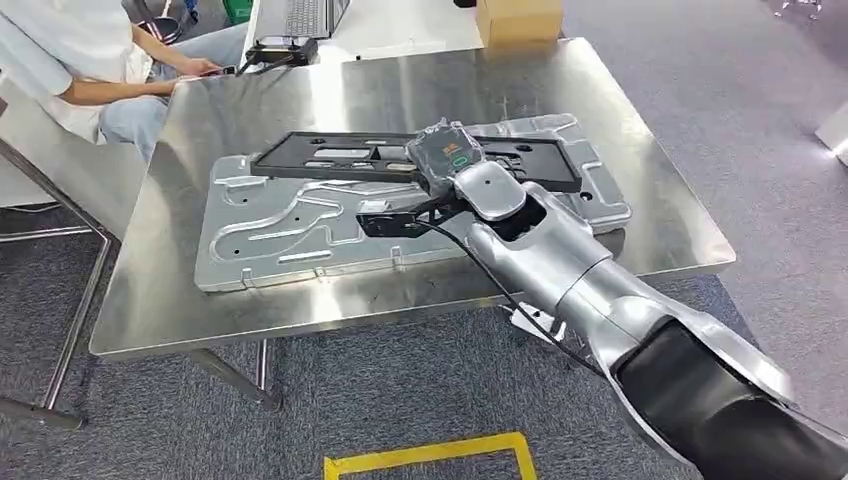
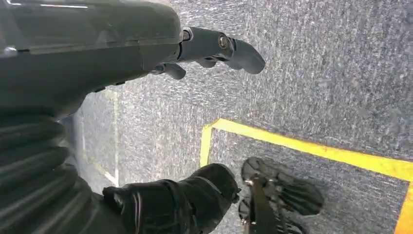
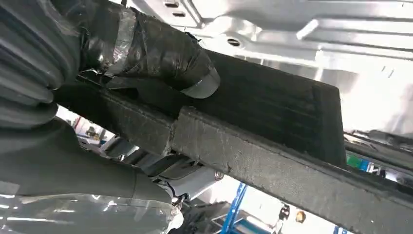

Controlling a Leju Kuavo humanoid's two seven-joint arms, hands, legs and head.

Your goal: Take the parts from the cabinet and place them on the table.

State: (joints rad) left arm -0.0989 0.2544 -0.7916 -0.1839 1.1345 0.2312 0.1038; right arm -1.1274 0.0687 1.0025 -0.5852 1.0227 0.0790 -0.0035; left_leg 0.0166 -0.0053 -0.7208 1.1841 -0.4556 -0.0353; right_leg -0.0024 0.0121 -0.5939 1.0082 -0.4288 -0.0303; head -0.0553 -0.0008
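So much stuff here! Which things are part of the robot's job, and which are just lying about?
Part of the job:
- black frame part, gripped by the right hand
- silver metal panel beneath it
- steel table

Just lying about:
- cardboard box
- laptop
- seated person
- yellow floor tape

Right hand covers the black frame's middle | seated person cut off upper left (head out of view) | cardboard box cropped at top edge

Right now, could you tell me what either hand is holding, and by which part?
The right hand grips the black frame part by its near long edge; the left hand holds nothing.
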